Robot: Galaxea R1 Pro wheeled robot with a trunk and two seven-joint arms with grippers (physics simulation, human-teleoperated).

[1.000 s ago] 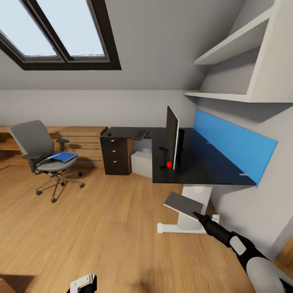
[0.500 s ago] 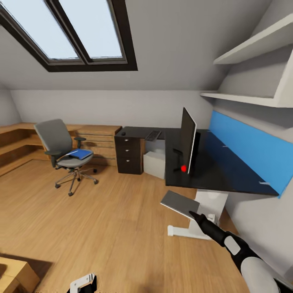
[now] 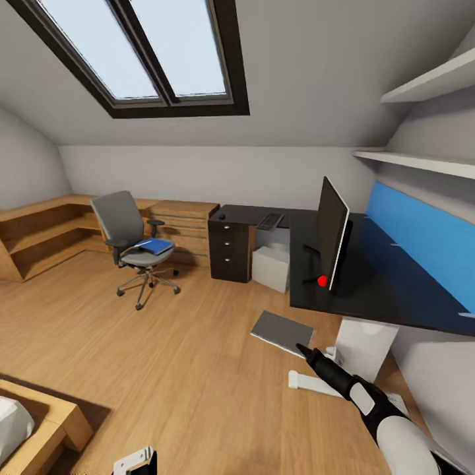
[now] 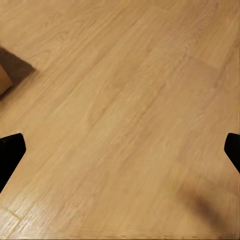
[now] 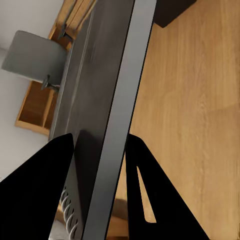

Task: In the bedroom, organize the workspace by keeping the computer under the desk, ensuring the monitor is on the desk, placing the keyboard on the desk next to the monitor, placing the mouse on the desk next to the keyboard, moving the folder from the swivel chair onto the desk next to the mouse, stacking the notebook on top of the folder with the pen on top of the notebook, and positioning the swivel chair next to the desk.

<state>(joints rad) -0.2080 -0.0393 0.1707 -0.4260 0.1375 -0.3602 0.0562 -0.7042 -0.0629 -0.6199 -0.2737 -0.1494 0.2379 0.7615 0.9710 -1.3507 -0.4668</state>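
Observation:
My right gripper [image 3: 305, 350] is shut on the edge of the dark grey notebook [image 3: 284, 332], holding it in the air over the floor in front of the black desk [image 3: 369, 293]; close up, the gripper [image 5: 100, 144] clamps the notebook [image 5: 97, 95] between its fingers. The monitor [image 3: 332, 232] stands on the desk, seen edge-on. Keyboard [image 3: 270, 221] and mouse [image 3: 221, 216] lie on the far wing. The grey computer [image 3: 272, 267] sits under the desk. The blue folder [image 3: 156, 246] lies on the swivel chair [image 3: 125, 227], left of the desk. My left gripper [image 4: 122, 150] is open above bare floor. I cannot make out the pen.
A black drawer unit [image 3: 229, 251] stands under the desk's far wing. A blue panel [image 3: 422, 245] lines the right wall, with white shelves [image 3: 422, 163] above. Light-wood shelving [image 3: 39, 231] runs along the left wall, and a wooden bed corner [image 3: 46, 422] is near left.
The whole view has swung left, so the desk and chair shift right in frame. The notebook stays in my right gripper, now a little lower and flatter.

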